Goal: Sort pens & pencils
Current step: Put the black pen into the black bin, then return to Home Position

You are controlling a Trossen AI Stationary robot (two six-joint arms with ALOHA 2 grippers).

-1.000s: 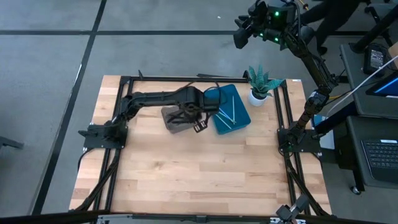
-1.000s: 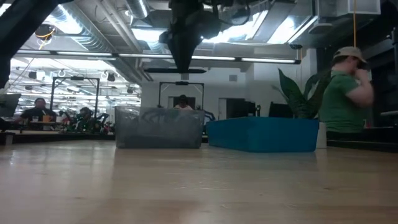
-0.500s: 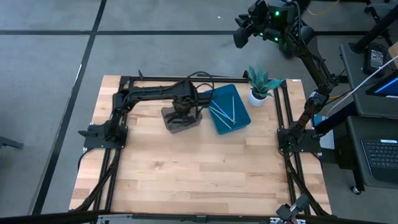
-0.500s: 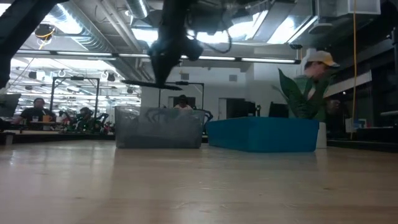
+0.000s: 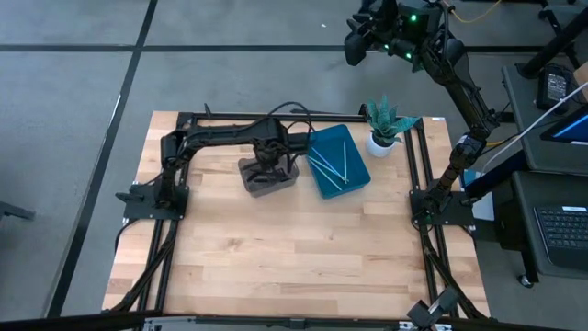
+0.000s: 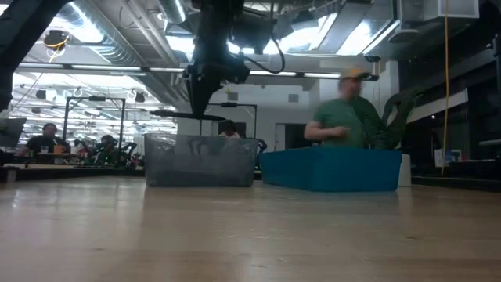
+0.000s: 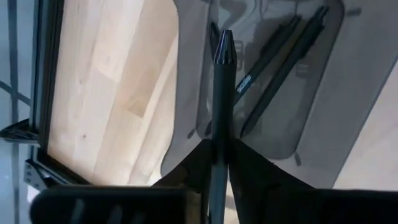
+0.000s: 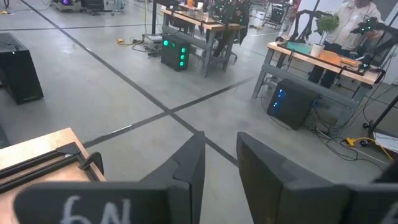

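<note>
My left gripper (image 5: 269,158) is shut on a black pen (image 7: 222,93) and hangs above the grey see-through bin (image 5: 266,176). At least three more black pens (image 7: 281,59) lie on the bin's floor. In the low view the held pen (image 6: 182,115) is level above the bin's rim (image 6: 200,141). The blue tray (image 5: 338,164) beside the bin holds a few light blue sticks (image 5: 331,162). My right gripper (image 8: 221,168) is open and empty, raised high beyond the table's far right corner (image 5: 360,44). My left gripper pinches the black pen's shaft (image 7: 222,140) between its two fingers (image 7: 249,163). The fingers point down from above. The pen lies level and clear of the bin, with its longer part and pointed end (image 7: 224,45) sticking out to one side.
A green spiky potted plant (image 5: 383,124) stands at the far right, beside the blue tray. A dark metal frame (image 5: 184,119) runs along the table's edges. A person (image 6: 344,117) moves behind the table's far side. Bare wood (image 5: 294,248) lies toward the near edge.
My left gripper has carried the black pen toward the table's left, from the blue tray's left edge to above the grey bin. The pen has stayed level in the hold. A person has walked across behind the table.
</note>
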